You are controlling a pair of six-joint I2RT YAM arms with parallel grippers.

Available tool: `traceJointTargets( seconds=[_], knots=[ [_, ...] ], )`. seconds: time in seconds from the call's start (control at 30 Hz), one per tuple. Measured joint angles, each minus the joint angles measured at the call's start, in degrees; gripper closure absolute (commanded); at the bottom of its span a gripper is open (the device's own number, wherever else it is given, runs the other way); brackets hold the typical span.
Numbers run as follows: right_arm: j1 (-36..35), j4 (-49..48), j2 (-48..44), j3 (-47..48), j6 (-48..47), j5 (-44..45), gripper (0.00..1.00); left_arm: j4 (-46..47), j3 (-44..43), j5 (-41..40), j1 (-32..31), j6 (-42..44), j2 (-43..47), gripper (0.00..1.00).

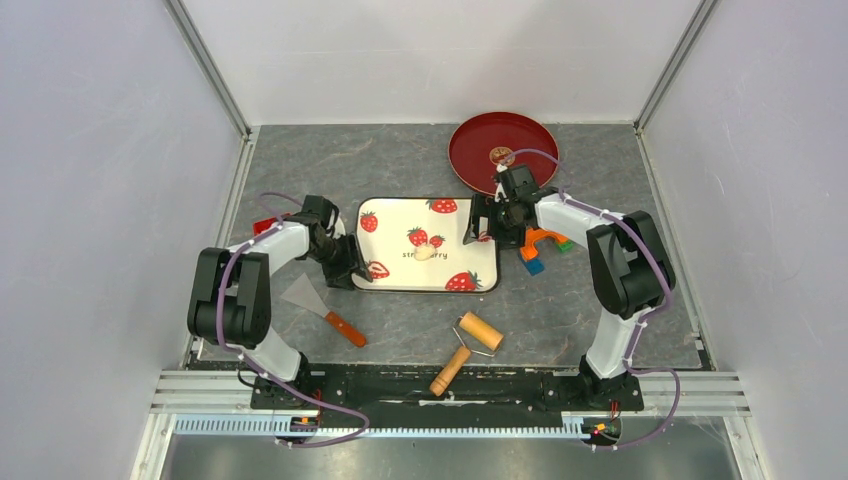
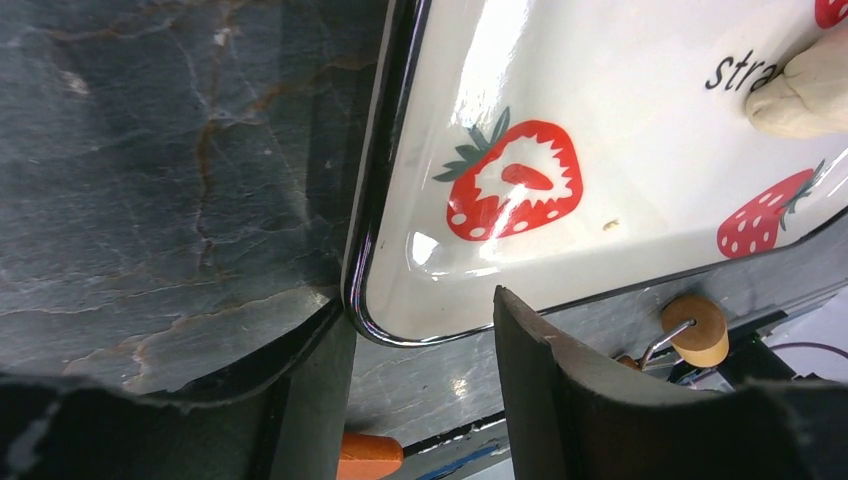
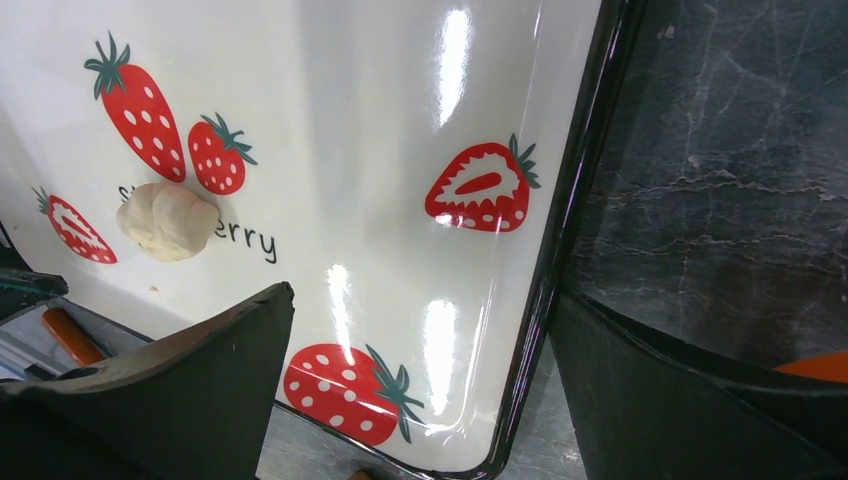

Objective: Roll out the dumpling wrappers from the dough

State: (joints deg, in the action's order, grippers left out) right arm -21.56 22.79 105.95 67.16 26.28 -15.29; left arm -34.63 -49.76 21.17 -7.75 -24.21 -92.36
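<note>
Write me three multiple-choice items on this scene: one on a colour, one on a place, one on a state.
1. The round plate is: A white, B red, C blue.
2. The dough lump lies: A on the strawberry tray, B on the round plate, C on the tabletop.
3. The right gripper has its jaws: A shut on dough, B shut and empty, C open.

B: its face shows dark red.
A: it sits by the tray's lettering.
C: the jaws stand wide apart, astride the tray's edge.

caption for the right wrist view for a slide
Open right hand astride the rim of the strawberry tray, dough lump inside.
</note>
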Motion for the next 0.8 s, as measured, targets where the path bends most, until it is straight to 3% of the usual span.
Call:
traceJointTargets(
  seconds=[0.33, 0.63, 0.8],
  knots=[
    [0.0, 1.2, 0.0, 0.8, -1.6, 1.7, 0.02, 0.5, 1.0, 0.0, -1.0, -0.1, 1.0, 0.37],
    [-0.2, 5.1, -0.6, 6.8, -5.2, 8.1, 0.02, -4.0, -1.0, -10.4, -1.7, 0.4, 3.8, 0.37],
    [0.1, 5.2, -5.0, 5.3, -5.4, 9.1, 0.02, -4.3, -3.3, -10.4, -1.7, 2.3, 7.2, 0.37]
  ],
)
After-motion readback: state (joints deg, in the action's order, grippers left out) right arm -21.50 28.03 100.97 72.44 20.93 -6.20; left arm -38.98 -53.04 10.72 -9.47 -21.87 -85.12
